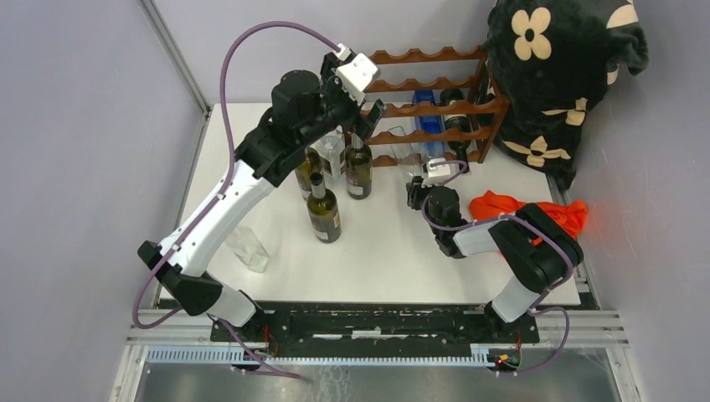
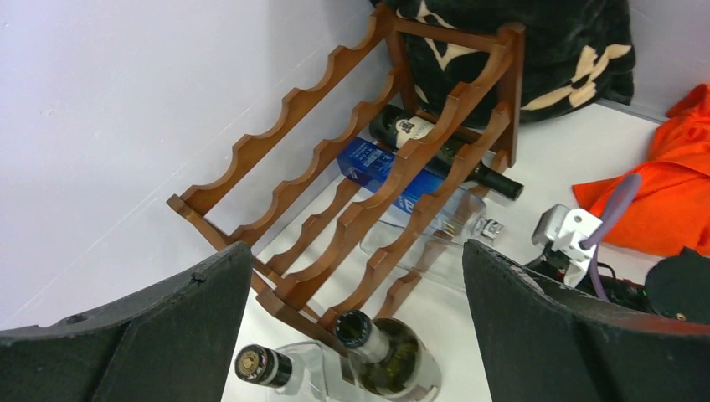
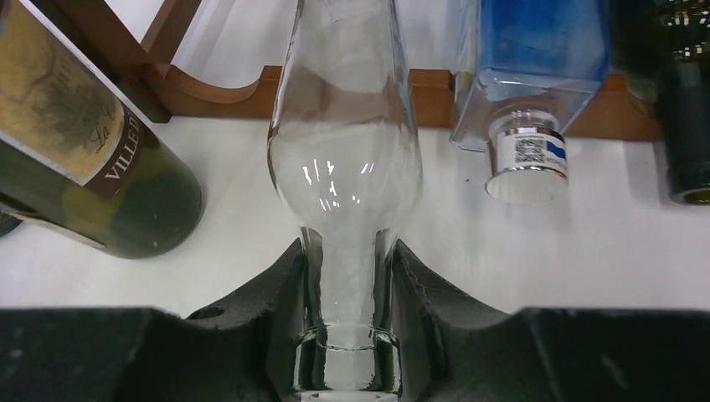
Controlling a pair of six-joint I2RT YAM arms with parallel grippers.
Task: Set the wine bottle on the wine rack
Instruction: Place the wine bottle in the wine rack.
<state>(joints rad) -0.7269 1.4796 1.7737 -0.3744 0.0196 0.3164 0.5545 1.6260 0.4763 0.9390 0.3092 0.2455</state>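
- Top view: the wine rack (image 1: 427,107) stands at the far edge of the table (image 1: 393,260), beside a black flowered blanket (image 1: 569,67).
- The clear wine bottle (image 1: 404,138) lies in the rack's bottom row with its neck sticking out toward the arms. It is just left of a blue bottle (image 1: 429,126) and a dark bottle (image 1: 456,121), which are also in the rack.
- The right gripper (image 1: 414,191) sits low on the table at that neck. The left gripper (image 1: 366,115) hangs high in front of the rack's left end.
- Three green bottles (image 1: 322,205) stand in front of the rack, a clear glass bottle (image 1: 247,247) stands near the left arm, and an orange cloth (image 1: 536,213) lies to the right.
- Left wrist view: the two fingers are spread wide with nothing between them. They look down on the rack and the standing bottles below.
- Right wrist view: the fingers are clamped on the clear bottle's neck just behind its lip. The bottle's body runs forward across the rack's lowest front rail, with a labelled green bottle on its left and the blue bottle's silver cap on its right.
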